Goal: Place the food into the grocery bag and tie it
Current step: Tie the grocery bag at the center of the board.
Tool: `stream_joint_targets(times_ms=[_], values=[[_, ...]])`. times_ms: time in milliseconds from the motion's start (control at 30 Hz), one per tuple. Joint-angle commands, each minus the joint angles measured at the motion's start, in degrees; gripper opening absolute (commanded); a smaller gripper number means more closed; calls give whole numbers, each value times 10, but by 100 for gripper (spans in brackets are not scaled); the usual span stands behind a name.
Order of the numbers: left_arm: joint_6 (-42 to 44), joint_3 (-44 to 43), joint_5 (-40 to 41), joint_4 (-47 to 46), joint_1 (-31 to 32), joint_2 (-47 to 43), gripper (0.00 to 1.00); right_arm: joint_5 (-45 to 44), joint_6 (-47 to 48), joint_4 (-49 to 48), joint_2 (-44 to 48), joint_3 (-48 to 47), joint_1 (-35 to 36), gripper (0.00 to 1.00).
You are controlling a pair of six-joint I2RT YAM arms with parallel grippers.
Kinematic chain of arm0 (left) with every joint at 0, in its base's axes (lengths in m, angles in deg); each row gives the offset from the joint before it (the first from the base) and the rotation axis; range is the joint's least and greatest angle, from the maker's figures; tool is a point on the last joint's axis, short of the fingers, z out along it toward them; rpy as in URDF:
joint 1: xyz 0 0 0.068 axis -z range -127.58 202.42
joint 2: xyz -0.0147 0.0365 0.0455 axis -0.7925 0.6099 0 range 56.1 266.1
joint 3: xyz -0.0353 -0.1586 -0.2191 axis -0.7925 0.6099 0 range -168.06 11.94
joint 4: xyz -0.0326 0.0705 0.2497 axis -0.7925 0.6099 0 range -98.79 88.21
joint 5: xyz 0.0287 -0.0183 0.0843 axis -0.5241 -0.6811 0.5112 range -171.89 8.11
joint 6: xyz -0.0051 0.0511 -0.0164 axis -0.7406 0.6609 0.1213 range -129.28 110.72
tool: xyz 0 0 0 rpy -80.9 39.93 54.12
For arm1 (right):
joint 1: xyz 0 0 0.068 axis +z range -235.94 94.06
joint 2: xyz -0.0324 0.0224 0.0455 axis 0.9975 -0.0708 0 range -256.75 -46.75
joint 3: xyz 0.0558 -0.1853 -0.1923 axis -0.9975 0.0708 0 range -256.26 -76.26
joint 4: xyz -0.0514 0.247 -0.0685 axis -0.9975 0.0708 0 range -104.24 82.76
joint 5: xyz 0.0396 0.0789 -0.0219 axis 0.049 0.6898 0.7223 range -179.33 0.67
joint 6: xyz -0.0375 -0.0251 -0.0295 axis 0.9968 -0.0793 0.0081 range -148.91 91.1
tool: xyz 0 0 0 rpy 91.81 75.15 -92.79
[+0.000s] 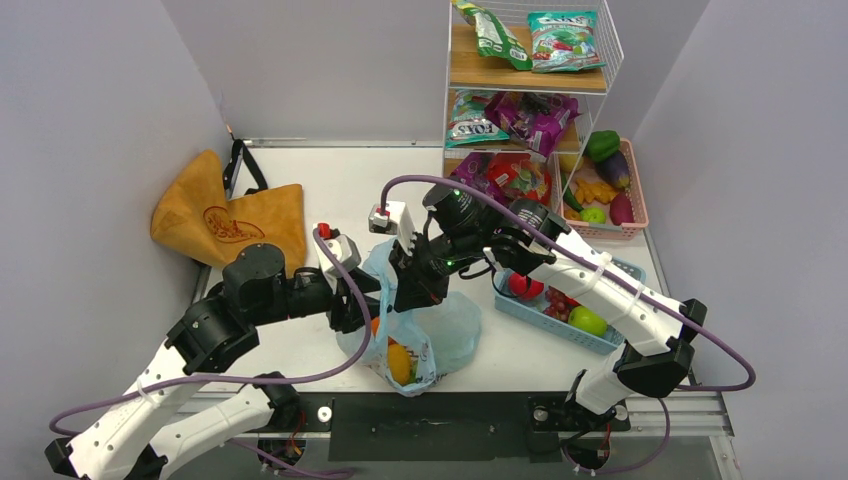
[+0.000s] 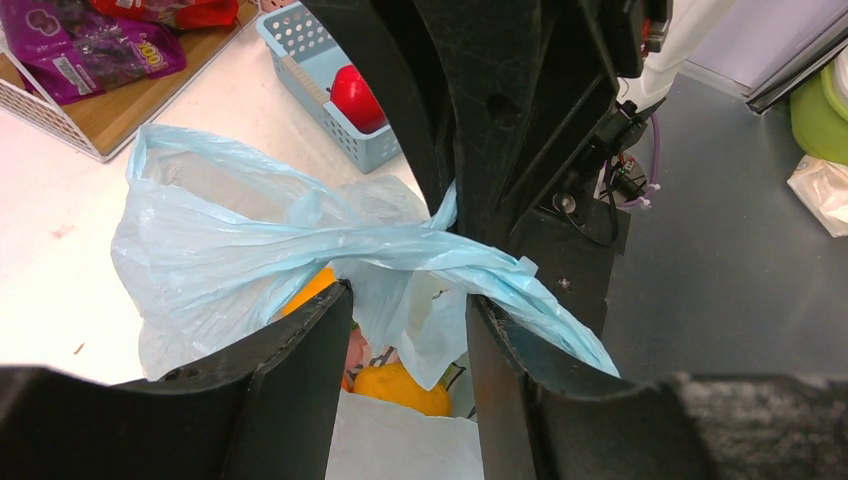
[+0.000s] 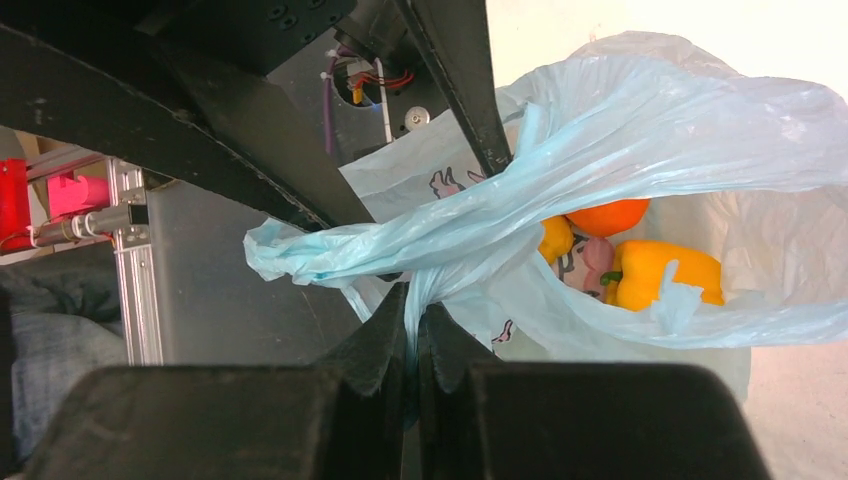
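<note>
The light blue grocery bag [image 1: 445, 325] stands near the table's front edge, between both grippers. An orange-yellow pepper [image 3: 665, 275], an orange fruit [image 3: 610, 215] and other food lie inside it; the grapes are hidden. My right gripper [image 3: 415, 300] is shut on a twisted handle strand of the bag [image 3: 600, 130]. My left gripper [image 2: 408, 298] is open. A flap of the bag [image 2: 220, 260] hangs between its fingers, and the other twisted handle strand crosses just above the fingertips and lies over the right finger [image 2: 500, 340]. In the top view the left gripper [image 1: 358, 308] and right gripper [image 1: 410, 292] meet over the bag's mouth.
A tan tote [image 1: 230, 215] lies at the back left. A blue basket [image 1: 560, 318] with a red apple and green fruit sits to the right of the bag. A pink basket [image 1: 640, 200] of vegetables and a wire shelf [image 1: 530, 75] of snack bags stand at the back right.
</note>
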Motion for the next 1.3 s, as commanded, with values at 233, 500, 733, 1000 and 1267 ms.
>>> stream_joint_targets(times_ms=[233,500,733,1000,1267], values=[[14,2,65,-33,6,-8,56,25,-4,-27,17,8,7,0],[23,-15,99,0,6,-8,60,27,-2,-28,16,11,7,0],[9,-2,53,-19,6,-19,64,30,-4,-33,14,11,6,0],[-12,30,13,-82,6,-24,56,33,-6,-37,12,7,7,0],[-26,39,-16,-113,6,-8,40,37,-7,-37,16,7,8,0]])
